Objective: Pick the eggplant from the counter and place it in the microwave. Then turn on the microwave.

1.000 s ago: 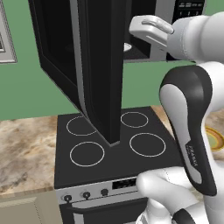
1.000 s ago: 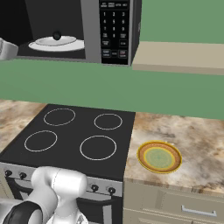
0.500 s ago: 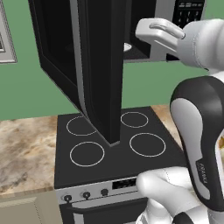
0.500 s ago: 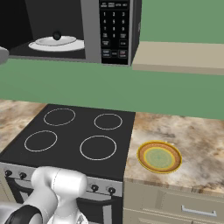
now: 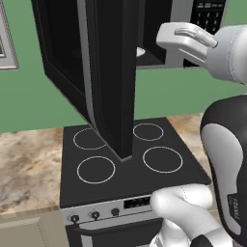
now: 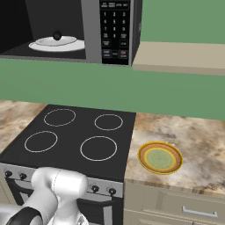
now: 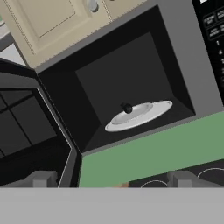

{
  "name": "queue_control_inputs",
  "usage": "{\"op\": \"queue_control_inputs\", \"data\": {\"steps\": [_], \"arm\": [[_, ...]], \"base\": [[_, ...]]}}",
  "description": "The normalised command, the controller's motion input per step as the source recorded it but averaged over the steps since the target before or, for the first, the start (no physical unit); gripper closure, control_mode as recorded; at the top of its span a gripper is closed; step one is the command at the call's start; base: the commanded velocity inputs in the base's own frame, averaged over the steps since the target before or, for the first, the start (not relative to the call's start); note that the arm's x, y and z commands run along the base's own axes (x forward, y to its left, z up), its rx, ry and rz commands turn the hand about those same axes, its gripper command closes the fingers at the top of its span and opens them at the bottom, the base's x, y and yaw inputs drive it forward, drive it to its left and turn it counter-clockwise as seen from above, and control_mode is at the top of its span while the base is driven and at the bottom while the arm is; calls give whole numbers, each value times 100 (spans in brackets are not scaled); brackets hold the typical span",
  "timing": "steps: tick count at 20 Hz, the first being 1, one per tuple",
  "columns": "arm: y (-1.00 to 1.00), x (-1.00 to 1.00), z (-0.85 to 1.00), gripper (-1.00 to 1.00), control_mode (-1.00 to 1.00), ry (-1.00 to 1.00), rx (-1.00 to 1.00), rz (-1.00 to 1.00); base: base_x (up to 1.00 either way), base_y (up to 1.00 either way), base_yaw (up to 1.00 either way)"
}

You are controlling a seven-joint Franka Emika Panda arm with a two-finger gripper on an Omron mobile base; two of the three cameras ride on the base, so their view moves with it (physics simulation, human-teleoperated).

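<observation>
One eggplant sits on the white turntable inside the open microwave; the gripper, fully spread and empty, faces it.

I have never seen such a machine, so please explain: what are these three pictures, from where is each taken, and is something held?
It is a white robot arm in a simulated kitchen. Two cameras sit behind the arm, one on each side; the third looks along its hand. The tool is open and holds nothing. The microwave stands with its door swung open; inside, a small dark eggplant lies on the white turntable. Below are a black stove and a marbled counter with a yellow-rimmed plate.
</observation>
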Motion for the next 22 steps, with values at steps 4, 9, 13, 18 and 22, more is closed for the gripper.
{"op": "queue_control_inputs", "data": {"steps": [4,9,13,18,22], "arm": [[-3,-25,1,-100,-100,0,0,0],[2,-22,9,-100,-100,0,0,-2],[0,-27,14,-100,-100,0,0,-2],[-1,-26,3,-100,-100,0,0,-1],[-2,-29,0,-100,-100,0,0,0]], "base": [[0,0,0],[0,0,0],[0,0,0],[0,0,0],[0,0,0]]}}
